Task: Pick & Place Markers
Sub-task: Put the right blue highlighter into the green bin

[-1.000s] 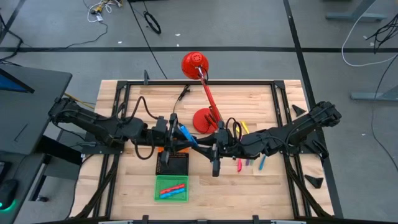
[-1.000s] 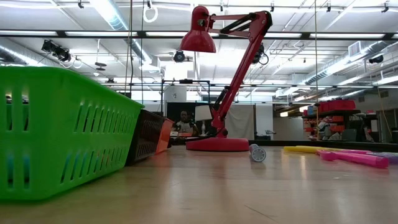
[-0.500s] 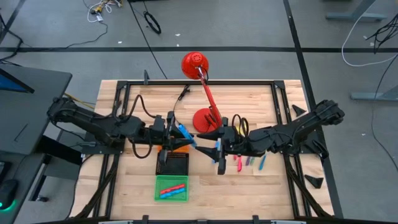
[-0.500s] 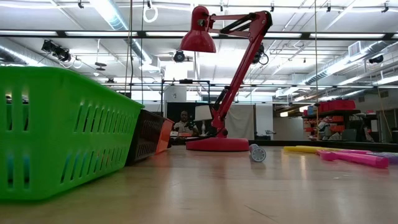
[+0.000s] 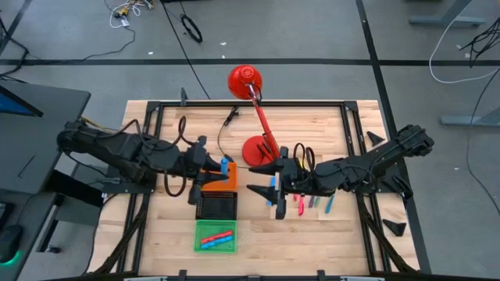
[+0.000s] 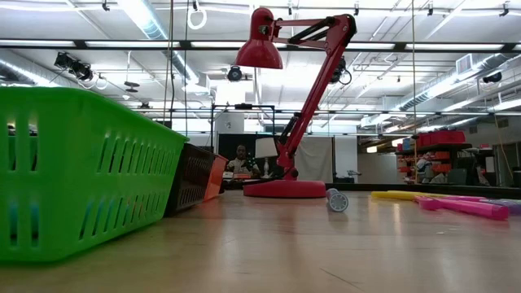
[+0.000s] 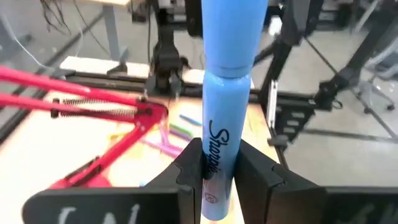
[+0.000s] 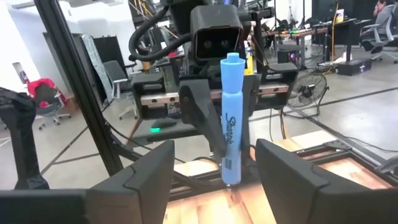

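My left gripper (image 5: 221, 170) is shut on a blue marker (image 7: 225, 93) and holds it in the air over the orange tray (image 5: 211, 186). My right gripper (image 5: 256, 178) stands open and level just to the right of it, facing the marker (image 8: 231, 118), with nothing between its fingers. Pink, green and blue markers (image 5: 312, 203) lie flat on the table under the right arm. A yellow marker (image 5: 307, 159) lies near the lamp base. The green tray (image 5: 215, 236) at the near side holds blue and red markers. My left gripper pinches the blue marker's barrel near its lower end (image 7: 213, 163) between its two fingers. The fingers come about level from the table's left and lie across the marker. The marker stands upright, cap end up (image 8: 231, 61), lifted clear of the trays and the table.
A red desk lamp (image 5: 258, 117) stands at the far middle, its base (image 5: 258, 148) just beyond both grippers. A black tray (image 5: 216, 205) sits between the orange and green trays. A blue marker lies on the table. Bare wood shows at the near right.
My right gripper has opened, let go of the blue marker and drawn back a little toward the table's right. My left gripper has pulled toward the left edge and tipped up, staying shut on the marker. The marker has swung from lying level between both grippers to upright.
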